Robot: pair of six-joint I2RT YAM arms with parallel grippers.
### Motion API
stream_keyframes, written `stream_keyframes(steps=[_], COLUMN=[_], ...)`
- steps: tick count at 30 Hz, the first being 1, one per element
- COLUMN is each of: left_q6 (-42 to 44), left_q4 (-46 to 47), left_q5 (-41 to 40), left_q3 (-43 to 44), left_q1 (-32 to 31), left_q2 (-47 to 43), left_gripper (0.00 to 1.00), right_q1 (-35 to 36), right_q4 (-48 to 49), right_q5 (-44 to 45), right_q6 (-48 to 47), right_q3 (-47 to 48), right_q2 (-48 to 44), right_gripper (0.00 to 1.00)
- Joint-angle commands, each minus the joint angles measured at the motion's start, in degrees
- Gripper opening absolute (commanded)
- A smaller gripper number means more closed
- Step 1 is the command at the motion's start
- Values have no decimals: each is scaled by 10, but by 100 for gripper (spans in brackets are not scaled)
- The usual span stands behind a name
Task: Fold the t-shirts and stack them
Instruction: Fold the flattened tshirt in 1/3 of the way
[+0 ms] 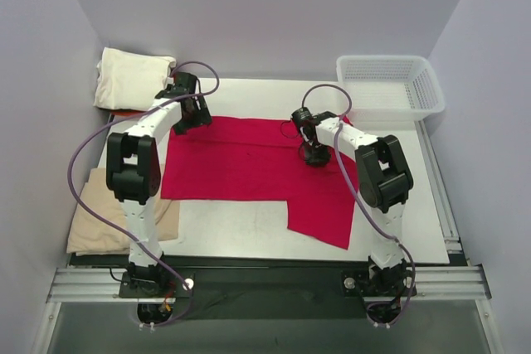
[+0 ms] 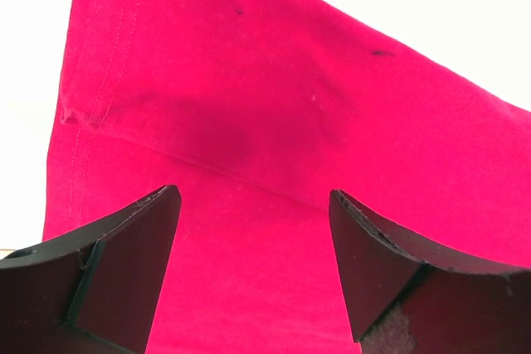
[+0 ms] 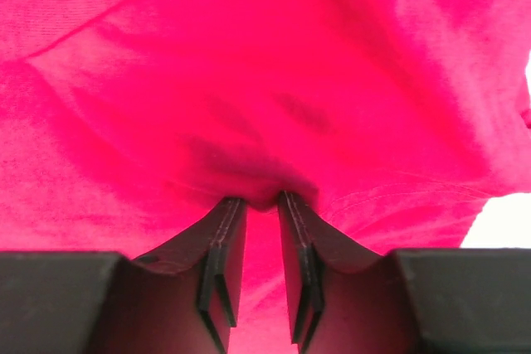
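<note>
A crimson-red t-shirt (image 1: pixel 249 163) lies spread flat across the middle of the table, one part reaching toward the front right. My left gripper (image 1: pixel 189 118) hovers over its back left corner, near a sleeve seam (image 2: pixel 91 113), jaws open wide with only cloth (image 2: pixel 290 122) beneath them (image 2: pixel 253 195). My right gripper (image 1: pixel 315 155) is down on the shirt's right part. Its jaws (image 3: pixel 261 201) are drawn close together with a puckered fold of the red cloth (image 3: pixel 249 64) between the tips. A folded cream-white t-shirt (image 1: pixel 129 79) lies at the back left; a tan-beige one (image 1: pixel 99 213) lies at the front left.
A white lattice basket (image 1: pixel 390 84) stands at the back right corner of the table. The tan shirt hangs partly over the table's left edge beside the left arm. Grey walls close in on both sides and behind.
</note>
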Motion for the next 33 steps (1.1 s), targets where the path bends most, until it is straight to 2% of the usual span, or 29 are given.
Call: stream_keyframes(steps=[1, 6, 10, 24, 33], left_q6=[4, 5, 6, 12, 16], left_q4=[19, 20, 21, 19, 20], left_q5=[8, 8, 5, 5, 7], left_q3=[-3, -10, -13, -17, -20], left_q1=[-1, -1, -2, -2, -1], left_q2=[-41, -43, -47, -46, -47], left_gripper=[84, 84, 84, 83, 84], right_q1=[-5, -7, -8, -21, -56], right_q4=[-37, -40, -42, -63, -64], right_q5=[47, 50, 50, 40, 36], right_q6=[4, 4, 8, 8, 1], right_q3=[6, 10, 12, 48, 95], right_q2=[-29, -26, -27, -93, -48], right_gripper=[25, 23, 0, 0, 6])
